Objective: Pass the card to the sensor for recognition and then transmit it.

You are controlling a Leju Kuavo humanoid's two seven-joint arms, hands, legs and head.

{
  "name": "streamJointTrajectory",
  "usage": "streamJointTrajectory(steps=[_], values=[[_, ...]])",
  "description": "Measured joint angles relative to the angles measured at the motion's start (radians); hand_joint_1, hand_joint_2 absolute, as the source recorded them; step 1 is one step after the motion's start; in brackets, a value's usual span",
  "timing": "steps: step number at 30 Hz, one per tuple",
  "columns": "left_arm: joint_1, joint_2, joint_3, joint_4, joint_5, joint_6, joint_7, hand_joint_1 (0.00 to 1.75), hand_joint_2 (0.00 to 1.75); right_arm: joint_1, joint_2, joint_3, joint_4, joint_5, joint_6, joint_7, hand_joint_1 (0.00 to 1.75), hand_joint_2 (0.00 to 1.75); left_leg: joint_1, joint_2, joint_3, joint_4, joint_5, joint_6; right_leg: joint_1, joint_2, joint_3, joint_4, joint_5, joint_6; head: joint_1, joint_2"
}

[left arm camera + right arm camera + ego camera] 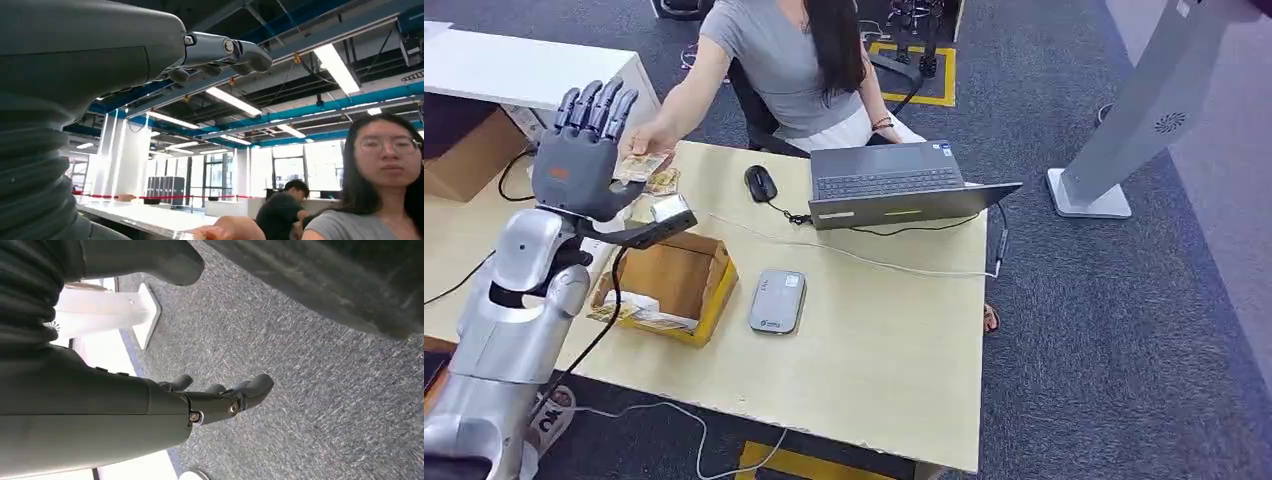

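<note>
My left hand is raised over the table's far left corner, fingers spread and pointing up, holding nothing. Just beyond it a person's hand holds a patterned card; my hand covers the card's near end. A second similar card lies on the table beside it. The flat grey sensor rests mid-table, well to the right of my hand. My right hand hangs over grey carpet, fingers loosely extended, nothing in it.
An open cardboard box with cards inside sits left of the sensor. A laptop, a mouse and cables lie further back. The person sits behind the table. A white kiosk base stands on the carpet.
</note>
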Motion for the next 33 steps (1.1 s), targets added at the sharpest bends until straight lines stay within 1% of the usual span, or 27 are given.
streamJointTrajectory(steps=[3, 4, 17, 25, 33], values=[[0.01, 0.002, -0.001, 0.005, 0.003, 0.006, 0.003, 0.0, 1.75, 0.001, 0.0, 0.0, 0.0, 0.001, 0.0, 0.0, 0.0, 1.75, 0.0, 0.0, 0.0, 0.0, 0.0, 0.0, 0.0, 0.0, 0.0, 0.0, 0.0, 0.0, 0.0, 0.0], [0.014, 0.002, -0.001, 0.007, 0.004, 0.006, 0.003, 1.75, 1.75, 0.0, 0.0, 0.0, 0.0, 0.001, 0.0, 0.0, 0.0, 1.75, 0.0, 0.0, 0.0, 0.0, 0.0, 0.0, 0.0, 0.0, 0.0, 0.0, 0.0, 0.0, 0.0, 0.0], [0.028, 0.0, -0.005, 0.016, 0.023, 0.029, -0.011, 1.75, 1.75, 0.001, 0.0, -0.001, 0.0, 0.009, -0.001, 0.0, 0.0, 1.75, 0.0, 0.0, -0.001, 0.0, 0.0, 0.0, 0.0, 0.0, 0.0, 0.0, 0.0, 0.0, 0.0, 0.0], [0.029, -0.002, -0.005, 0.019, 0.026, 0.032, -0.011, 1.75, 1.75, 0.0, 0.0, -0.001, 0.0, 0.012, -0.001, 0.0, 0.0, 1.75, 0.0, 0.0, -0.001, 0.0, 0.0, 0.0, 0.0, 0.0, -0.001, 0.0, 0.0, 0.0, 0.0, 0.0], [0.042, -0.021, -0.021, 0.024, 0.028, 0.051, -0.029, 1.75, 1.75, 0.0, 0.0, -0.002, 0.0, 0.017, -0.001, 0.003, 0.0, 1.75, 0.0, 0.0, -0.001, 0.0, 0.0, 0.0, 0.0, 0.0, 0.0, 0.0, 0.0, 0.0, 0.0, 0.0]])
